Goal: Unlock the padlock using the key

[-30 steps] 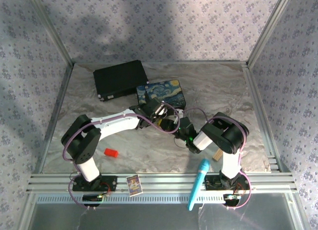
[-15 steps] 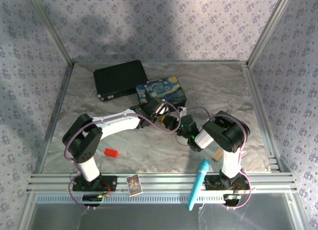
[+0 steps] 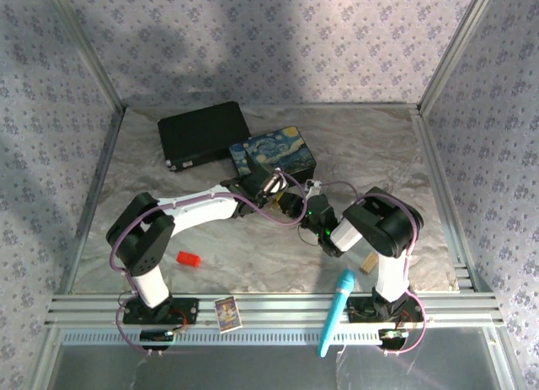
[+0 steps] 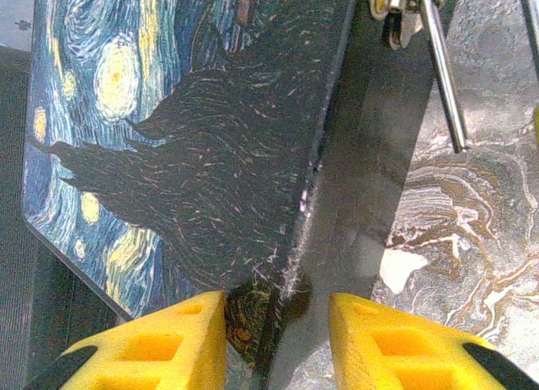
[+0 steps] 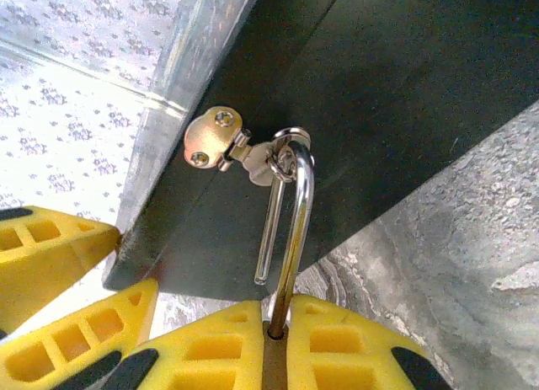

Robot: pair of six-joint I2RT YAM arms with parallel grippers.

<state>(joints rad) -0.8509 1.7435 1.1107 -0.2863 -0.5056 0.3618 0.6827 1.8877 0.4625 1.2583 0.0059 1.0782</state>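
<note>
Marble table (image 3: 379,154) | right tool (image 5: 274,344) clamps padlock (image 5: 296,226), body hidden | left tool (image 4: 278,331) spread, seemingly astride tin box (image 4: 185,154)

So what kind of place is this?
Probably a robot test booth, not a home: a left arm and right arm bolted to an aluminium rail, patterned panels walling in a marble-look table, and odd props like a painted tin box and blue microphone.
</note>
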